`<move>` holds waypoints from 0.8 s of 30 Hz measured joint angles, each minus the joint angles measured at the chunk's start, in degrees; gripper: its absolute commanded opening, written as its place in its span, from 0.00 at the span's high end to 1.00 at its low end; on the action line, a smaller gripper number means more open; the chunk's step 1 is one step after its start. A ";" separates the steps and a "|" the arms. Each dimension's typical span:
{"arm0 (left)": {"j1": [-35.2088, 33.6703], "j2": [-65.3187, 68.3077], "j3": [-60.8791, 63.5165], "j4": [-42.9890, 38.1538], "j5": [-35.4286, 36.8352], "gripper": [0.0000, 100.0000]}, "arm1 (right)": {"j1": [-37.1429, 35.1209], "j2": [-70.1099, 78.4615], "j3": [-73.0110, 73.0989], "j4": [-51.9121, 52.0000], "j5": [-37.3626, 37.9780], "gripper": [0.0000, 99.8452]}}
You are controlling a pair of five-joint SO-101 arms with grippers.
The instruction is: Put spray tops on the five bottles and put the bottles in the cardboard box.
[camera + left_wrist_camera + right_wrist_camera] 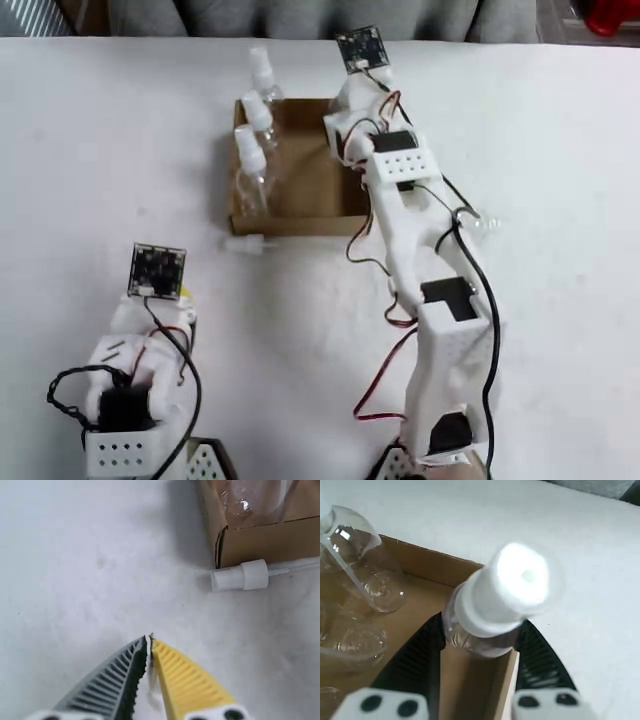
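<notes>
The cardboard box [300,195] stands at mid-table. Three clear bottles with white spray tops [252,150] stand along one side of it, and their bases [377,587] show in the right wrist view. My right gripper [481,625] is shut on another capped bottle [517,587], held upright over the box's rim [427,560]. A loose spray top [250,244] lies on the table just outside the box's near corner [260,540], seen as a white spray top [240,575] in the left wrist view. My left gripper [150,642] is shut and holds nothing, a short way from that spray top.
A clear object, probably a bottle [485,222], lies on the table beside the right arm [420,230], partly hidden by it. White cloth [120,150] covers the table. The left arm [140,380] sits at the near left corner.
</notes>
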 measured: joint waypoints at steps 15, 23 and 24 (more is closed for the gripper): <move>0.09 0.00 0.00 0.00 0.00 0.97 | 0.00 0.18 -0.09 -3.43 0.00 0.99; 0.09 0.00 0.00 0.00 0.00 0.97 | 0.09 0.26 -4.57 3.78 0.00 0.99; 0.09 0.00 0.00 0.00 0.00 0.97 | 0.09 0.26 -5.71 5.19 0.00 0.99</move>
